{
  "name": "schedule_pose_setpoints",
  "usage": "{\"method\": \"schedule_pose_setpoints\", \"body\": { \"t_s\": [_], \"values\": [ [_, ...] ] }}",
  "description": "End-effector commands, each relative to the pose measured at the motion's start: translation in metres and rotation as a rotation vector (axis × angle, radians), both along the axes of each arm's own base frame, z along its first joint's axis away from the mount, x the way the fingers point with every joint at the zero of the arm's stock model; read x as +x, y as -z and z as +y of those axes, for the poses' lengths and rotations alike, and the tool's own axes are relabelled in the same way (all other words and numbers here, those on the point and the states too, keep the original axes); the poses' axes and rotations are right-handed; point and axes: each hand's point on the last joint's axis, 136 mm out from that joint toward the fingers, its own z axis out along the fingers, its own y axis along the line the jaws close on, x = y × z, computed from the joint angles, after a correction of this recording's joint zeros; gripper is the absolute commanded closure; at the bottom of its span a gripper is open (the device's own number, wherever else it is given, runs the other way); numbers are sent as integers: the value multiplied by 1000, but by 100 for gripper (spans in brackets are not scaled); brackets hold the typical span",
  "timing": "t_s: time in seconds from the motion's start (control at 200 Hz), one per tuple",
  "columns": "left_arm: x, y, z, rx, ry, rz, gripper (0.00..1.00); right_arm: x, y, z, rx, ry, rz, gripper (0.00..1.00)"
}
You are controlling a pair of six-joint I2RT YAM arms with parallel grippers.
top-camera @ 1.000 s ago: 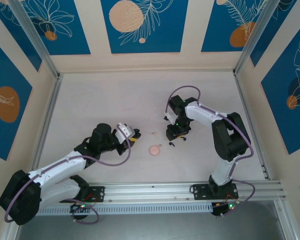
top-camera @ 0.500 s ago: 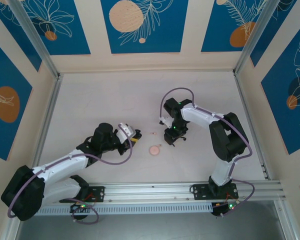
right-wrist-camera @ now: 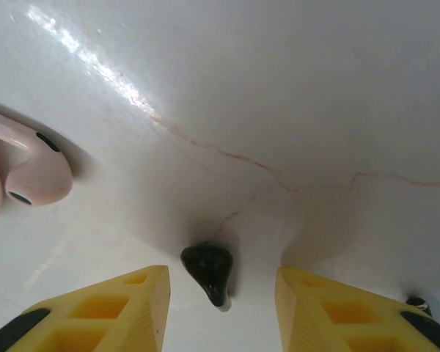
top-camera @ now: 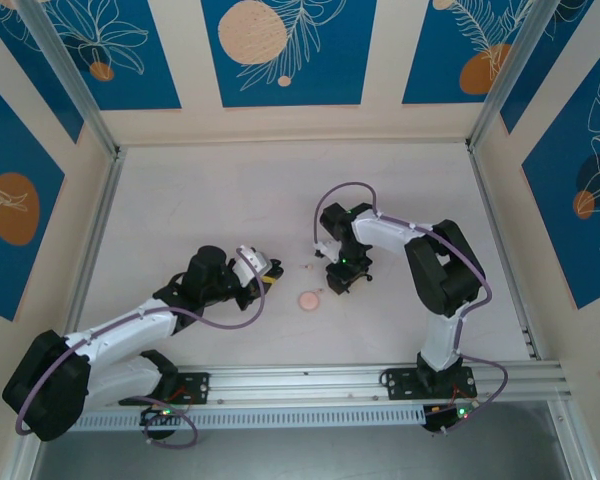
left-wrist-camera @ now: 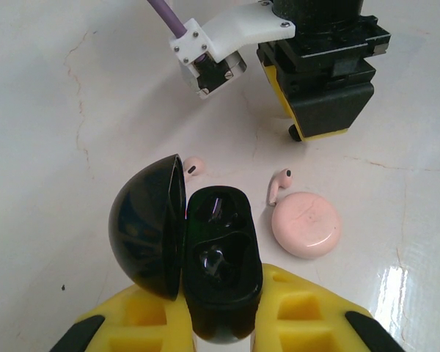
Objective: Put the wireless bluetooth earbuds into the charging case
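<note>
We see the left gripper (left-wrist-camera: 220,319) clamped shut on the base of a black case (left-wrist-camera: 218,257). Its lid (left-wrist-camera: 147,229) is swung open to the left (the glossy inside is hard for us to read). On the table (left-wrist-camera: 73,88) beyond it, one pink bud (left-wrist-camera: 193,166) lies just behind the lid. The other pink bud (left-wrist-camera: 279,186) lies against or just beside the closed pink case (left-wrist-camera: 306,224). The right gripper (right-wrist-camera: 221,293) sits low over the table with its jaws parted. A black bud (right-wrist-camera: 209,270) lies between its fingers (right-wrist-camera: 125,301), and neither finger touches it.
</note>
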Motion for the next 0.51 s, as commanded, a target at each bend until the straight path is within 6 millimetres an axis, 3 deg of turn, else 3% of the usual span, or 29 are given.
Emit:
{"method": "schedule_pose_setpoints", "body": {
  "t_s": [0.0,0.5],
  "values": [
    [0,-4,-2,-24,8,-4,86,2,1,6,1,-20,2,58],
    [1,-5,-2,-21,9,-6,86,3,11,11,10,-4,-8,70]
  ]
}}
